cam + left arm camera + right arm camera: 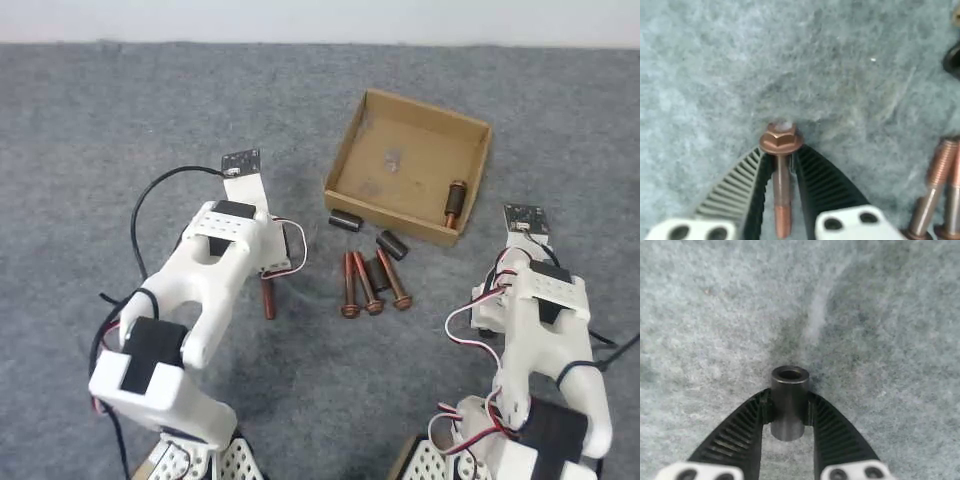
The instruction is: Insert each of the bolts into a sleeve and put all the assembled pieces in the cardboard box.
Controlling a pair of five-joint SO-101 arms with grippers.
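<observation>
My left gripper (pixel 781 152) is shut on a copper bolt (pixel 782 185), gripping its shank just behind the hex head, low over the grey carpet. In the high view that bolt (pixel 268 298) hangs under the left arm. My right gripper (pixel 789 397) is shut on a black sleeve (pixel 789 405) with its open bore facing outward. The cardboard box (pixel 395 213) sits at the back with one assembled piece (pixel 455 203) lying along its right wall. Three loose bolts (pixel 366 283) lie side by side in front of the box, with three loose sleeves (pixel 345 221) among them.
The right arm (pixel 545 300) stands to the right of the loose parts, the left arm (pixel 215 270) to their left. The loose bolts (pixel 940 190) lie well to the right of my left gripper. Grey carpet (pixel 150 110) covers the whole table.
</observation>
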